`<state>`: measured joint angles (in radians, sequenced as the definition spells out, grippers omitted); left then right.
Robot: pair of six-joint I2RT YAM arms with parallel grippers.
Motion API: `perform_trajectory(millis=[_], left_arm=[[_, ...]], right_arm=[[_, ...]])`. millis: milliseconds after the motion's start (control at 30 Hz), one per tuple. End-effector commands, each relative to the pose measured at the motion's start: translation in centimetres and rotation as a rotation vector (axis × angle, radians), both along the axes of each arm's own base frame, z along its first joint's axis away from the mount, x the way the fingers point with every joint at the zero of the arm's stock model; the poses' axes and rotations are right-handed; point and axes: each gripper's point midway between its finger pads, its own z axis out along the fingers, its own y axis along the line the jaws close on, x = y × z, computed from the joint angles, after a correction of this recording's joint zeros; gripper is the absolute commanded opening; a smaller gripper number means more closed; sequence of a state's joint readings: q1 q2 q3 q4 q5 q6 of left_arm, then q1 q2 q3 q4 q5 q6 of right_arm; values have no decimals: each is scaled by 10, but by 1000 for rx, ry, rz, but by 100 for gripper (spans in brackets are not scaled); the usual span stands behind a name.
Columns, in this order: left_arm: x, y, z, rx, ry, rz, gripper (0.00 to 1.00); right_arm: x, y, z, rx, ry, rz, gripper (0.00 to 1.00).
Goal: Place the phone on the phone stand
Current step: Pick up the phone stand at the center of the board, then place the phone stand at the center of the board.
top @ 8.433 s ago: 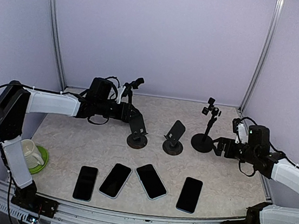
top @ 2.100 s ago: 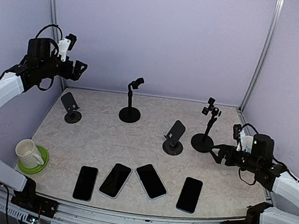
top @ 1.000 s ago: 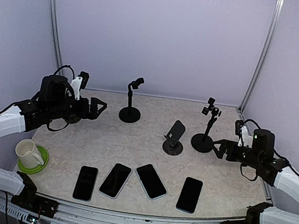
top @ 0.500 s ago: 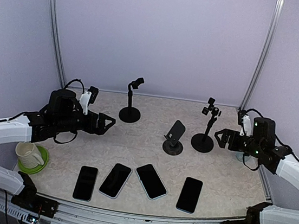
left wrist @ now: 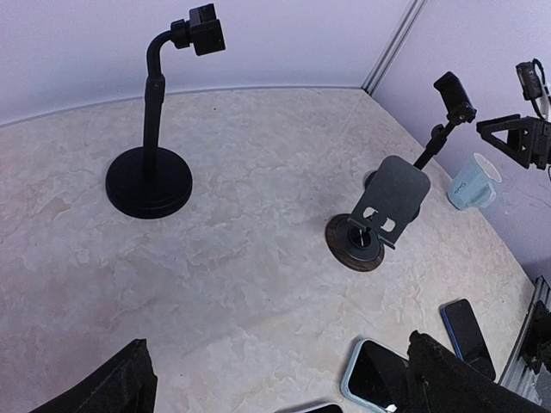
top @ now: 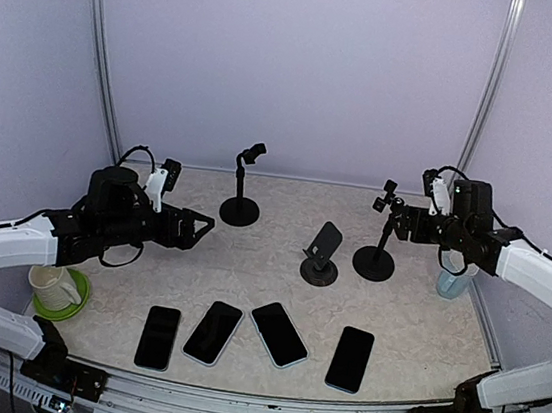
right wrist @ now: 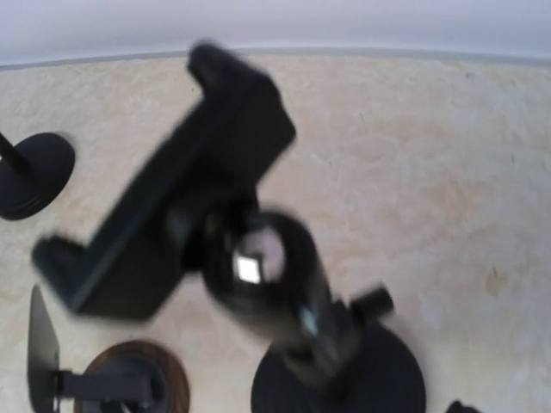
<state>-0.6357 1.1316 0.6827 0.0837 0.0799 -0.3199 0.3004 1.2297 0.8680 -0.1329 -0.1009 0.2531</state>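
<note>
Worktop: 4 phones lie flat, screens up, in a row along the near edge. The left-end phone (top: 157, 337) lies square to that edge. The second phone (top: 213, 332) and third phone (top: 278, 334) lie at opposite slants, with their far ends close together. The right-end phone (top: 350, 359) lies slightly apart from them. All 4 rest on the worktop, well apart from the stands.

Stands: 3 are noted. The gooseneck stand (top: 240, 209) is upright near the far edge, left of centre. The plate stand (top: 322, 256) is at mid-worktop, its backplate tilted. The clamp stand (top: 376, 261) is just beside it to the right, its post upright.

Left gripper (top: 196, 225): above the left half of the worktop, pointing toward the centre. Its fingers (left wrist: 112, 387) are spread fully wide and hold nothing.

Right gripper (top: 402, 222): raised, level with the upper post of the clamp stand and close against its right side. The right wrist view shows the clamp head blurred and filling the centre, with no fingers clearly in view. The fingers stand wide apart; whether they touch the stand cannot be told.

Other items: a white mug (top: 53, 283) stands on a green saucer (top: 75, 303) by the left edge. A pale blue cup (top: 453, 281) stands by the right edge.
</note>
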Motion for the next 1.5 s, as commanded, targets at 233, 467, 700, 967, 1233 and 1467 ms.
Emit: perform_trajectory(millis=[233, 467, 700, 967, 1233, 1467], left_arm=[[-13, 7, 6, -27, -21, -1, 99], [-11, 3, 4, -29, -8, -11, 99], [-11, 2, 3, -30, -4, -14, 99], [-10, 1, 3, -33, -2, -16, 99], [-11, -1, 4, -43, 3, -21, 99], [-12, -1, 5, -53, 7, -23, 99]], right_arm=[[45, 9, 9, -118, -75, 27, 80], [59, 21, -2, -121, -59, 73, 68], [65, 23, -6, -115, -70, 65, 62], [64, 33, 4, -98, -124, 133, 42], [69, 51, 27, -83, -210, 229, 25], [81, 71, 53, -56, -294, 316, 17]])
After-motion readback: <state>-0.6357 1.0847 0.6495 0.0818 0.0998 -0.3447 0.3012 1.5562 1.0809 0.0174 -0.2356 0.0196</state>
